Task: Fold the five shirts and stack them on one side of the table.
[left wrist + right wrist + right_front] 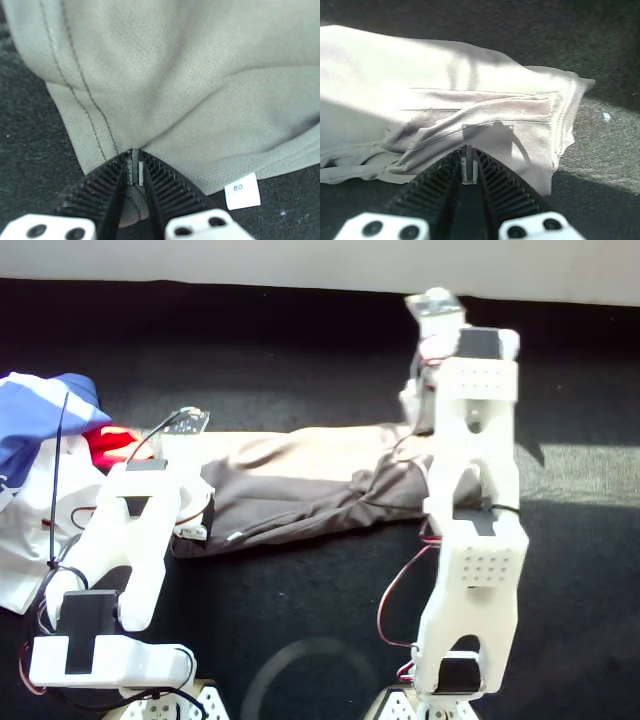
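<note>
- The shirt (pixel 300 485), grey-beige, lies crumpled across the centre of the table (pixel 300 620), running from about 8 o'clock to 2 o'clock in the high view.
- My left gripper (pixel 135 167) is clenched on its stitched hem at the 8 o'clock end. A small tag (pixel 242 190) sits near the teeth.
- My right gripper (pixel 468 165) has its jaws together, empty, above the 2 o'clock end, near a seamed edge.
- The pile (pixel 40 440) of blue, red and white cloth sits at 9 o'clock.
- Handling, in my judgement: thin knit, light and limp. It will sag and bunch, and won't keep a crease unaided.
- Hold, in my judgement: take it at hems and corners, where the doubled stitching gives the teeth something to bite. A mid-panel pinch would only gather slack.
</note>
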Motion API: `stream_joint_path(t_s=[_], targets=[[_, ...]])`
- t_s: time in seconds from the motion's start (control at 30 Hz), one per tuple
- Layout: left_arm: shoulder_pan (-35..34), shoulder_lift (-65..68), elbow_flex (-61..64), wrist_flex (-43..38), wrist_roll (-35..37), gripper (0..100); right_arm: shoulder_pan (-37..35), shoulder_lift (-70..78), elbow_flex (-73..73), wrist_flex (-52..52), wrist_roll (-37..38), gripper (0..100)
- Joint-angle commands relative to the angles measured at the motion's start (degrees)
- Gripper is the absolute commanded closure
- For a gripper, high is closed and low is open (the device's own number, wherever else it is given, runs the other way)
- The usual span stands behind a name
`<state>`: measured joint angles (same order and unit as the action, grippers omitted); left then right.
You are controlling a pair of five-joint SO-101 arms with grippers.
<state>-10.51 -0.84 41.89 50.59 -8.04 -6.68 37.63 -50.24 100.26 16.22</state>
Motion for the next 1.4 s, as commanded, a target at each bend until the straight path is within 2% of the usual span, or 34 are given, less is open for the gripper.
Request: stream_joint_path(t_s=[0.0, 0.13, 0.4, 0.63, 0.87, 1.13, 1.23, 1.37], targets=[[-1.98, -0.04, 0.13, -2.55, 0.26, 99, -7.43, -4.35, 4.53, 0.75, -0.35, 99.2], [-1.98, -0.04, 0.13, -2.55, 0.26, 99, -14.81, -4.44, 10.86, -1.27, -0.35, 99.2], [-1.98, -0.04, 0.13, -2.55, 0.26, 99, -21.05, -4.44, 21.67, -12.0, -0.44, 99.2], [-1.98, -0.04, 0.13, -2.55, 0.26, 99, -23.34, -4.7, 27.65, -9.1, -0.44, 99.2], [-1.98, -0.04, 0.13, -2.55, 0.26, 99, -22.46, -5.14, 27.12, -2.51, -0.09, 99.2], [-1.63, -1.1, -0.57, -2.37, 0.26, 99, -21.85, -13.67, 12.79, -1.01, -0.35, 99.2], [-0.48, -5.23, -4.26, 2.55, 0.35, 99, -18.42, -16.92, 9.89, 0.66, -0.35, 98.9], [3.03, -14.73, -12.53, 12.84, 0.35, 99, -8.92, -18.59, 10.77, 0.75, -0.35, 98.7]])
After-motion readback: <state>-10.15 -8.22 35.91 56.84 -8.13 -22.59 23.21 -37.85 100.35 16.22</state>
